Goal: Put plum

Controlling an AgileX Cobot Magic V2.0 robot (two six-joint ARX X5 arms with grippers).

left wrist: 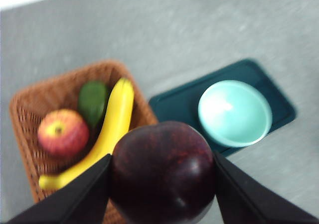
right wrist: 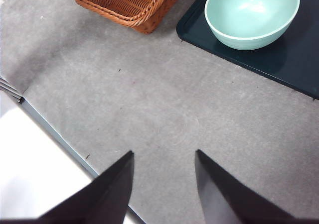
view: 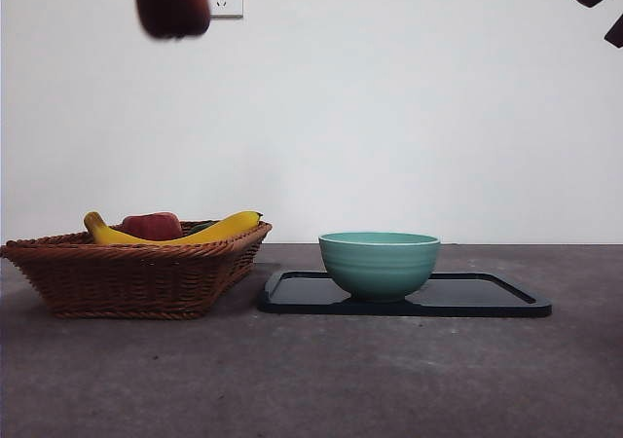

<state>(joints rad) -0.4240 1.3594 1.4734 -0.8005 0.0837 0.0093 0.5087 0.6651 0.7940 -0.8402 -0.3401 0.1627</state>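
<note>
Left hand point(left wrist: 162, 184) gripping plum point(left wrist: 163, 171), high above basket point(view: 136, 273)

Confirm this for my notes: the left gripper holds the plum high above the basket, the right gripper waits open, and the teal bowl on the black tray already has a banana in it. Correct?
Not quite. The teal bowl is empty, as the right wrist view shows; the banana lies in the basket. The rest stands: the left gripper holds the plum high above the basket, the right gripper waits open, and the bowl sits on the black tray.
</note>
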